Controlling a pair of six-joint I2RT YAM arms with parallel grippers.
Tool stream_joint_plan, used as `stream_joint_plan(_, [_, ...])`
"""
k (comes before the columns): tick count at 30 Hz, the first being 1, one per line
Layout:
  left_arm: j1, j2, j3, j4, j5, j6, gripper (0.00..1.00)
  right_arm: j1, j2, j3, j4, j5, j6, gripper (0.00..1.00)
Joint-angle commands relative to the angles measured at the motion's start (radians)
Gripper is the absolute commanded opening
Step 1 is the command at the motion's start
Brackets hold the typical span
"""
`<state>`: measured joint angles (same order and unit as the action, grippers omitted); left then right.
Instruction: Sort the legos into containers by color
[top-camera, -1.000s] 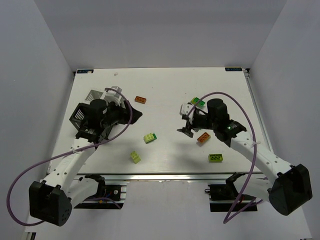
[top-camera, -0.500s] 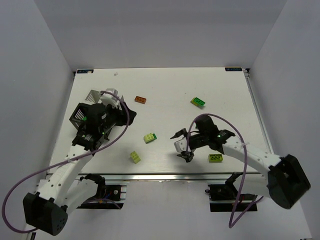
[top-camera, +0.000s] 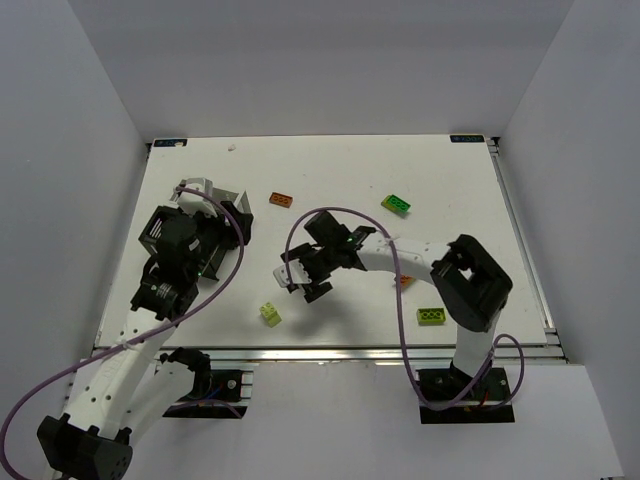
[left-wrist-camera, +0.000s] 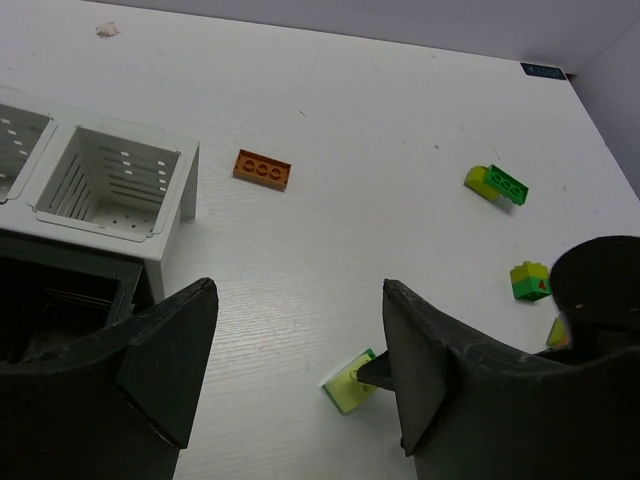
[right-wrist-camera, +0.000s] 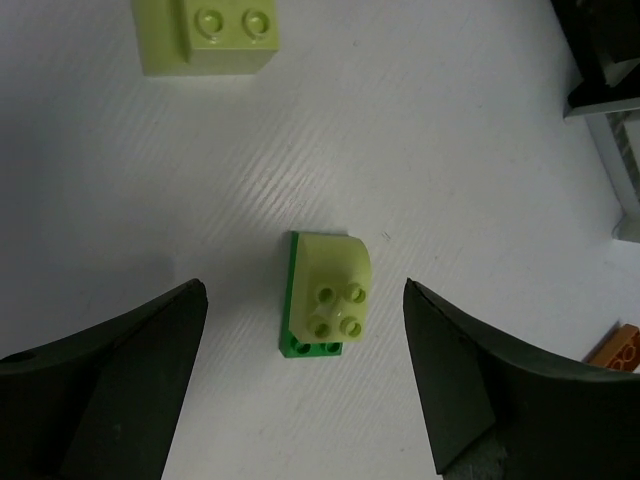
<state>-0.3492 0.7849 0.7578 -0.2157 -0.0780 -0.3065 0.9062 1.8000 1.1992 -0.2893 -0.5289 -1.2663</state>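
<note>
A lime brick stacked on a green plate (right-wrist-camera: 325, 296) lies flat on the table between the wide-open fingers of my right gripper (right-wrist-camera: 303, 300), which hovers over it (top-camera: 300, 275) without touching. In the left wrist view one right fingertip (left-wrist-camera: 375, 370) overlaps that same brick (left-wrist-camera: 347, 385). My left gripper (left-wrist-camera: 300, 290) is open and holds nothing, beside the containers at the left (top-camera: 232, 226). The white container (left-wrist-camera: 115, 180) stands behind the black container (left-wrist-camera: 50, 300). Other legos lie loose: orange (top-camera: 281, 199), green-and-lime (top-camera: 396, 204), lime (top-camera: 270, 313), lime (top-camera: 432, 316).
The right arm (top-camera: 380, 255) stretches across the table's middle, partly covering an orange brick (top-camera: 404, 281). A lime brick (right-wrist-camera: 208, 35) lies just beyond the right gripper. A second white box (left-wrist-camera: 15, 140) adjoins the white container. Grey walls close in both sides.
My right gripper has swung left across the table, from near the orange brick on the right to over the lime-and-green brick. My left gripper has drawn back toward the containers.
</note>
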Motion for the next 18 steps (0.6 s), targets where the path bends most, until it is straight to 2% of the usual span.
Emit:
stream_joint_plan(1, [-0.001, -0.019, 0.009, -0.004, -0.031, 0.01, 0.76, 0.023, 0.064, 0.075, -0.004, 0.075, 0.056, 0.84])
stream_joint_plan(7, [-0.002, -0.015, 0.009, -0.004, -0.023, 0.01, 0.76, 0.03, 0.176, 0.171, 0.028, 0.168, 0.154, 0.76])
stream_joint_plan(13, [-0.001, -0.012, 0.008, -0.004, -0.022, 0.012, 0.76, 0.028, 0.188, 0.183, 0.036, 0.196, 0.176, 0.74])
stream_joint_plan(18, [-0.001, -0.004, 0.009, -0.002, -0.017, 0.012, 0.76, 0.025, 0.19, 0.184, -0.002, 0.182, 0.168, 0.67])
